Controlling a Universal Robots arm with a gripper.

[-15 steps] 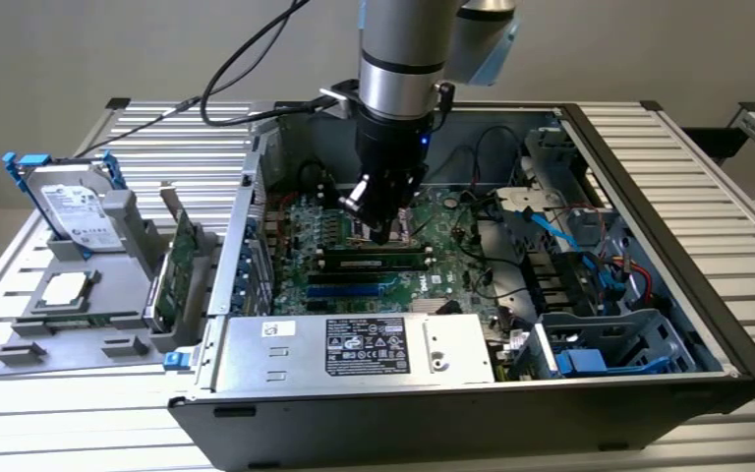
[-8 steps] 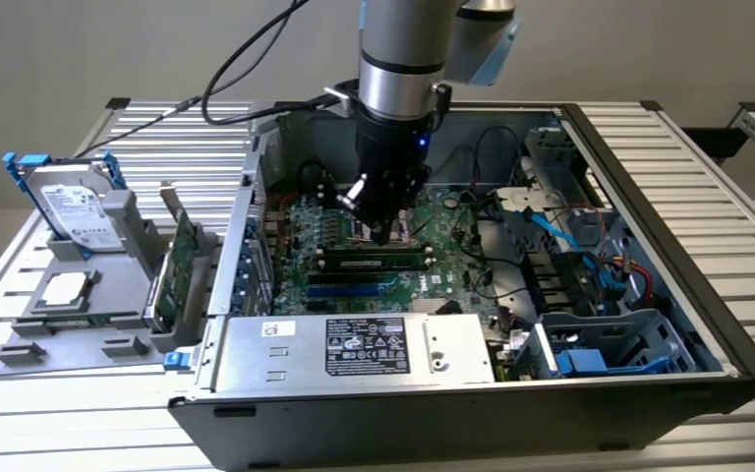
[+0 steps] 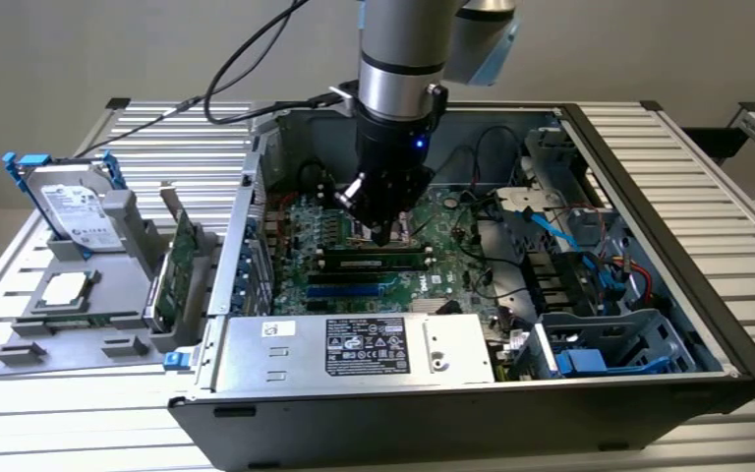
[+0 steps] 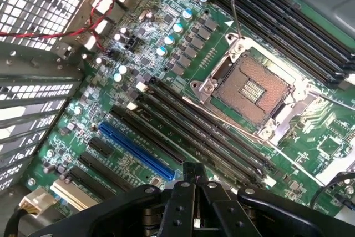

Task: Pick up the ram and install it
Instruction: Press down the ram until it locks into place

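Fingers of the gripper (image 3: 384,234) are pressed together w/ nothing seen between them, tips low over the green board inside the PC case (image 3: 725,339). In the ext. view the ram (image 3: 377,261), a thin green stick, sits along the black slots just at 6 o'clock from the tips; can't tell if they touch. The blue slot (image 3: 351,290) is further at 6 o'clock. The hard drive (image 3: 74,206) stands well apart at 9 o'clock.

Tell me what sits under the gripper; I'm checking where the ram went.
Under the shut gripper lies the motherboard: long black slots and an open CPU socket. A green ram stick sits in a slot just below it. The gripper's body hides the board directly beneath.
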